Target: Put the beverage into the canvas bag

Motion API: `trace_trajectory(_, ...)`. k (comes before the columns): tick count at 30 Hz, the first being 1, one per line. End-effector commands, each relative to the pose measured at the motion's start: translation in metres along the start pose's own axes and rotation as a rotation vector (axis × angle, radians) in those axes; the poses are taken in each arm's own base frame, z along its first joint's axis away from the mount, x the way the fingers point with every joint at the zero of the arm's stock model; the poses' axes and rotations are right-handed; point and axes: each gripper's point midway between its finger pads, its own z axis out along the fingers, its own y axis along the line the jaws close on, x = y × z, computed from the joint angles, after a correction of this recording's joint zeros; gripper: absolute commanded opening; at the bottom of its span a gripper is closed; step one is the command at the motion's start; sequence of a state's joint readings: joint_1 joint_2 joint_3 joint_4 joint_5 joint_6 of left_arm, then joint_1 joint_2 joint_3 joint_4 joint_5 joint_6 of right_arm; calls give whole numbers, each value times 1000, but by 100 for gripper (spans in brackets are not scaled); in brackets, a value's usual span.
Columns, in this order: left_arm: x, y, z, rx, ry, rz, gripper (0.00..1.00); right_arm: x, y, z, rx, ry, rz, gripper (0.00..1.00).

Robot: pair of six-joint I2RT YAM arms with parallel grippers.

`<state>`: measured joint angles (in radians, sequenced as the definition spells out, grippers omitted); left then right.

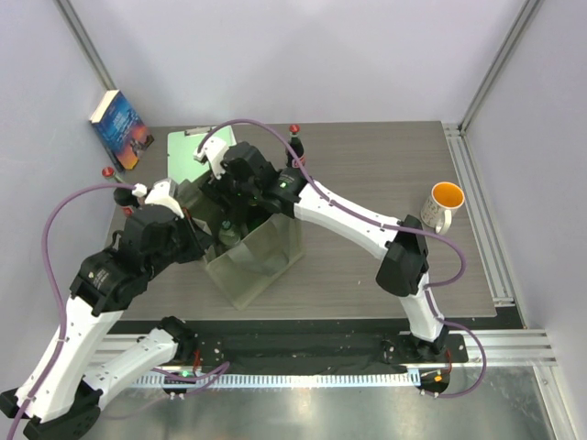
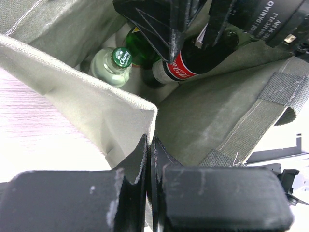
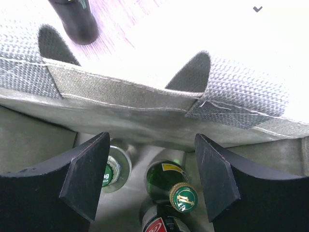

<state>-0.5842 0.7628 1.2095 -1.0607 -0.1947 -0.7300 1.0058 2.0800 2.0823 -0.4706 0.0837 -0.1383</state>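
Note:
The olive-grey canvas bag (image 1: 261, 266) stands upright between the arms. My left gripper (image 2: 149, 145) is shut on the fabric of its near rim and holds the wall out. My right gripper (image 3: 152, 179) hangs open inside the bag's mouth. Its fingers (image 3: 89, 181) stand apart on either side of the bottles and touch none of them. The beverage, a dark cola bottle with a red label (image 2: 186, 67), leans inside the bag under those fingers; its label also shows in the right wrist view as the cola bottle (image 3: 159, 223). Beside it stand a green bottle (image 3: 176, 186) and a clear bottle with a green cap (image 2: 115, 60).
A mint-green clipboard (image 1: 186, 147) lies behind the bag, and a book (image 1: 120, 129) leans at the back left. A mug (image 1: 444, 206) with an orange inside stands at the right. A dark object (image 3: 75, 19) stands on the table just beyond the bag's far rim.

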Motion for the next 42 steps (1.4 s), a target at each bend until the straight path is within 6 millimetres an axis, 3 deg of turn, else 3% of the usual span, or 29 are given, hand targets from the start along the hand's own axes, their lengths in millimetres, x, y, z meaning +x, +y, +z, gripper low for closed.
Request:
trace_trajectory(1, -13, -10, -11, 48, -49, -25, 0, -41, -6, -25, 12, -108, 20, 75)
trace_trajectory(8, -12, -8, -9, 41, -47, -24, 0, -72, -6, -56, -11, -183, 45, 76)
trace_trajectory(14, -12, -9, -9, 46, -51, -29, 2, -115, -10, -112, -30, -304, 82, 76)
trace_trajectory(18, -13, -9, -10, 48, -55, -35, 8, -140, -18, -154, -13, -384, 106, 76)
trace_trajectory(20, -13, -9, -11, 49, -56, -35, 18, -144, -26, -166, 24, -402, 118, 76)
trace_trajectory(22, -14, -10, -11, 51, -58, -34, 33, -145, -47, -178, 118, -410, 125, 76)
trace_trajectory(24, -15, -10, -13, 51, -64, -35, 48, -141, -69, -185, 208, -405, 146, 76)
trace_trajectory(27, -17, -7, -15, 40, -69, -31, 63, -131, -102, -192, 284, -384, 194, 76)
trace_trajectory(28, -17, -7, -15, 35, -69, -29, 66, -122, -123, -194, 321, -365, 217, 76)
trace_trajectory(31, -17, -5, -14, 23, -69, -26, 74, -105, -152, -193, 365, -325, 250, 76)
trace_trajectory(32, -17, -4, -14, 19, -69, -24, 76, -94, -171, -192, 405, -304, 262, 76)
trace_trajectory(34, -18, -2, -13, 4, -73, -18, 79, -77, -186, -184, 410, -255, 270, 76)
trace_trajectory(35, -19, 0, -13, -5, -74, -12, 79, -65, -203, -180, 425, -229, 281, 76)
trace_trajectory(38, -21, 6, -12, -41, -84, 2, 81, -44, -216, -163, 384, -177, 296, 76)
trace_trajectory(42, -23, 4, -8, -48, -80, 8, 81, -27, -219, -137, 311, -131, 290, 76)
